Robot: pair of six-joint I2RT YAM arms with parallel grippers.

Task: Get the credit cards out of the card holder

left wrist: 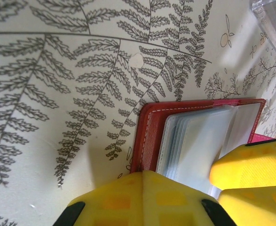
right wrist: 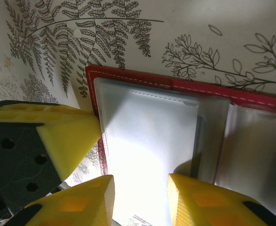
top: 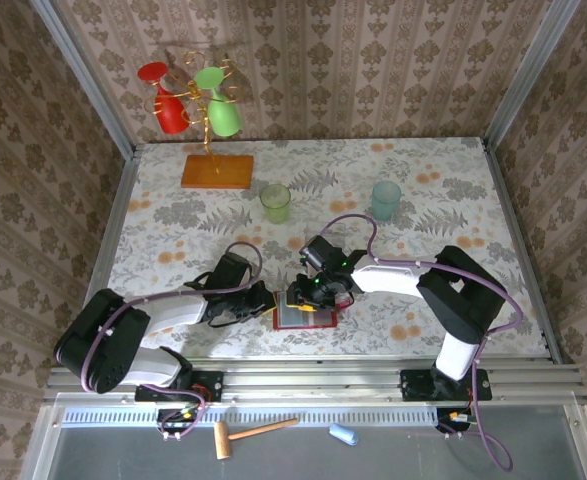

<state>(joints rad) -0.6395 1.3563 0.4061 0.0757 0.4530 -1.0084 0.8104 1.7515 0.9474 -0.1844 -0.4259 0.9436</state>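
Note:
The red card holder [top: 303,320] lies open near the table's front edge, its pale clear pockets facing up [left wrist: 149,136] [right wrist: 128,77]. A pale credit card [right wrist: 147,141] sits in the top pocket, and the dark edge of another [right wrist: 201,139] shows beside it. My left gripper [top: 265,300] [left wrist: 143,173] is shut, its tips resting on the holder's left border. My right gripper [top: 309,294] [right wrist: 140,200] is open, its fingers [right wrist: 83,202] straddling the near end of the pale card. I cannot tell whether they touch it. The left gripper's yellow fingers [right wrist: 67,134] lie close beside it.
At the back left, a gold stand on an orange wooden base [top: 217,172] carries red and green cups. A green cup [top: 275,203] and a teal cup [top: 385,200] stand mid-table behind the grippers. A wooden mallet [top: 253,432] lies below the front rail.

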